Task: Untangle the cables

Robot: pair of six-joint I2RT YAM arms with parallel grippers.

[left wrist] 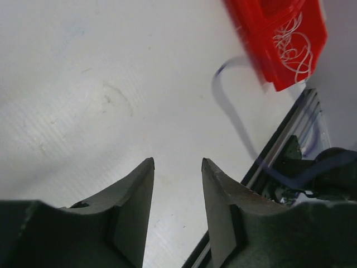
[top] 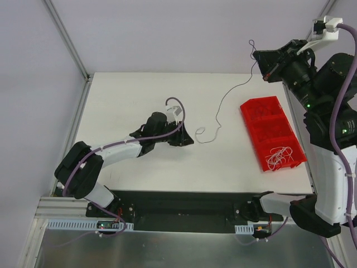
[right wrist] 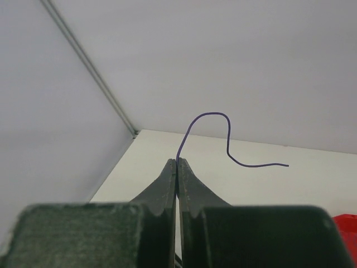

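Table (top: 128, 100): matt white, scuffed. Tray (top: 262, 120), 3 o'clock: glossy red plastic. Left gripper (left wrist: 177, 167) fingers (left wrist: 134, 206): matt dark plastic. Thin cable (right wrist: 209, 114): smooth purple.

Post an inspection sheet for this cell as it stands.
Surface: white table, faint scuff marks.
Job's things: purple wire, one end pinched up high, the rest trailing down to a curl above the table; white wire tangle in the near end compartment of the red tray.
Clutter: nothing seen.
Grippers: left gripper open, empty, next to the wire's curl; right gripper shut on the purple wire, raised.
Cables: lilac hoses along both arms, apart from the wires.
Surroundings: white enclosure walls, metal frame posts.
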